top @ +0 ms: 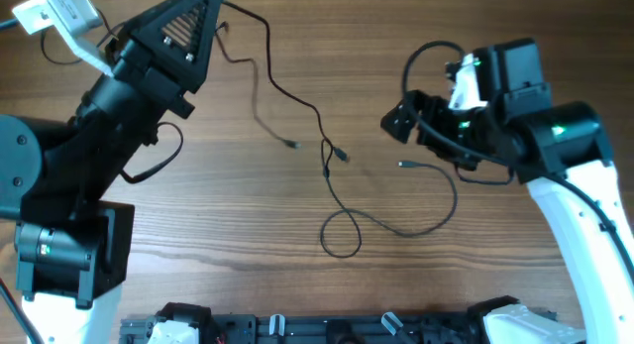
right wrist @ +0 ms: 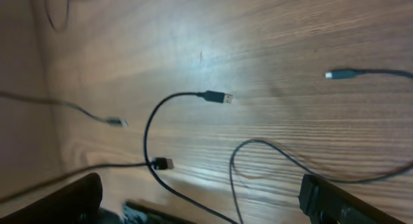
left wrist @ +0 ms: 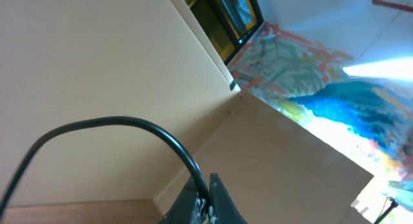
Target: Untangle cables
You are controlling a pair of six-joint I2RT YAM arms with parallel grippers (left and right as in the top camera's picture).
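Overhead, I have the cables (top: 342,157) lying as loose, wavy strands across the middle of the wooden table (top: 515,275), between the two arms. One strand runs from the tip of the left gripper (top: 208,5), raised at the far left, down and to the right to a plug near the table's centre. A fainter strand ends in a small plug just left of that one. Lower down a strand curls into a small loop, sweeps right and bends back to a plug lying near the right gripper (top: 401,121), which hangs over the wood apart from it.

Left wrist: the camera is tilted up at a pale wall (left wrist: 97,56). At the bottom edge the left gripper (left wrist: 208,201) has its fingertips pressed together, pinching a dark cable (left wrist: 116,121) that arches up and away to the left.

Right wrist: the right gripper (right wrist: 201,185) is spread wide, one finger in each bottom corner and only table and slack strands below the gap. Four plug ends lie on the wood ahead. One strand passes just beside the right-hand finger; I cannot tell whether it touches.
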